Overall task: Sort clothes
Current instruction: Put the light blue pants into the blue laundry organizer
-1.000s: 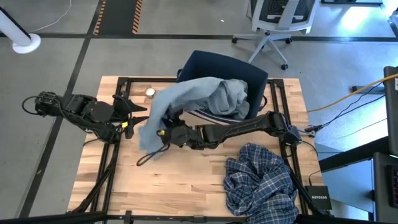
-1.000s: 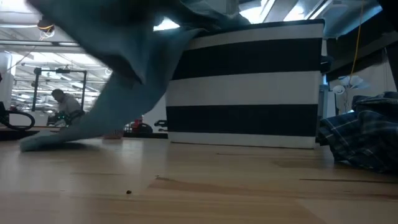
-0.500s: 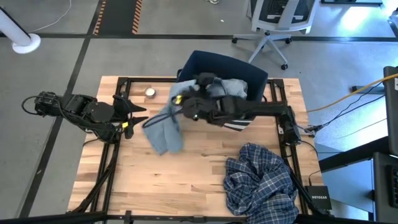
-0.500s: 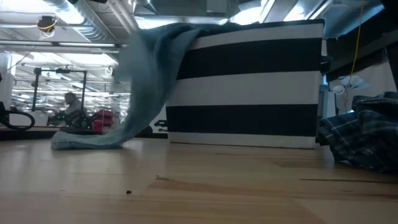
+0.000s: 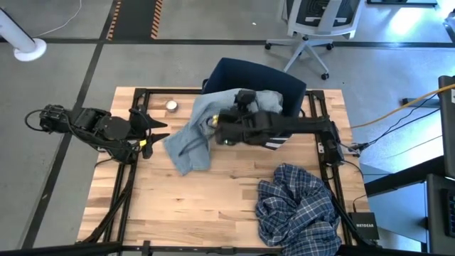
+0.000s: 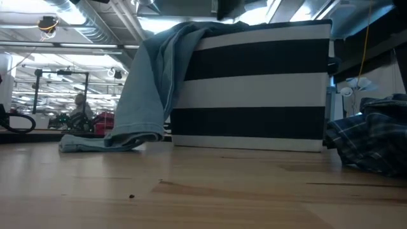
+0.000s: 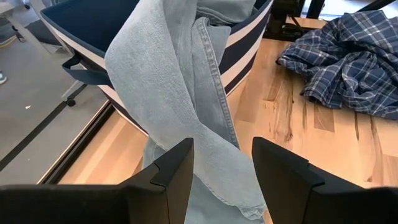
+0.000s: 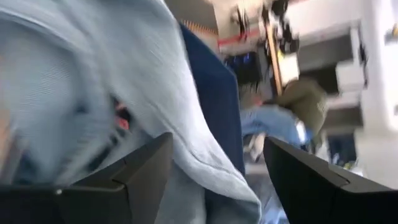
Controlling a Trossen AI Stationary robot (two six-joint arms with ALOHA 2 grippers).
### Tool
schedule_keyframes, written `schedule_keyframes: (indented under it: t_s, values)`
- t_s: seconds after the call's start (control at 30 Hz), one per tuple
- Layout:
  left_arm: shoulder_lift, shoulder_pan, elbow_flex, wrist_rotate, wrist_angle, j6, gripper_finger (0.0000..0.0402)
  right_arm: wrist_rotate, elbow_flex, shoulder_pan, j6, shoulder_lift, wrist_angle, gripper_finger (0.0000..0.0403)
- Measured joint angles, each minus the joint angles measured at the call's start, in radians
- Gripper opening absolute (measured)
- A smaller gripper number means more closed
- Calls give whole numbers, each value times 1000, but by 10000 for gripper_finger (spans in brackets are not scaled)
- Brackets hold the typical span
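Light blue denim (image 5: 192,139) hangs over the left rim of the navy, white-striped bin (image 5: 242,71). Its lower end (image 6: 102,143) lies bunched on the table. My right gripper (image 5: 215,130) is open and hovers at the bin's near-left rim, right by the denim (image 8: 93,74). My left gripper (image 5: 158,131) is open at the table's left, pointing at the hanging denim (image 7: 180,93) with nothing between its fingers. A blue-white plaid shirt (image 5: 295,206) lies crumpled on the near right of the table. My right gripper stands open right over the denim draped on the bin's rim (image 5: 213,114). The wrist view is blurred, and I cannot tell whether a finger touches the cloth. Nothing shows pinched between the fingers.
A small round silver object (image 5: 171,105) lies near the table's far left. Dark rails (image 5: 128,185) run along the table's left and right sides. An office chair (image 5: 316,28) stands beyond the far edge. Bare wood (image 5: 206,206) lies in the near middle.
My right gripper has risen a little from by the denim's lower end. It has gone toward the far right to the bin's rim, turning its wrist as it went. The denim's lower part, raised and spread leftward before, has fallen and now hangs from the rim with its end on the table.
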Motion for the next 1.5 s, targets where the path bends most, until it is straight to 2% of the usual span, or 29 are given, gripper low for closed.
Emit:
schedule_keyframes:
  t_s: [0.2, 0.4, 0.53, 0.73, 0.83, 0.93, 1.27, 1.5]
  values:
    - [0, 0, 0, 0, 0, 0, 158, -22, 0, 109, -195, 9, 96, 271]
    - [0, 0, 0, 0, 3, -6, 158, -121, 0, 156, -338, 79, 137, 271]
    - [0, 0, 0, 0, 7, -7, 158, -201, 0, 156, -529, 162, 209, 271]
    - [0, 0, 0, 0, 7, -3, 158, -143, -1, 143, -904, 300, 385, 271]
    - [0, 0, 0, 0, 5, -2, 158, -76, -1, 129, -1016, 351, 394, 271]
    - [0, 0, 0, 0, -1, 3, 158, -35, -1, 117, -1027, 377, 369, 271]
    - [0, 0, 0, 0, 0, 1, 158, -54, -1, 106, -993, 386, 328, 271]
    - [0, 0, 0, 0, 0, -1, 158, -147, -1, 131, -926, 386, 221, 271]
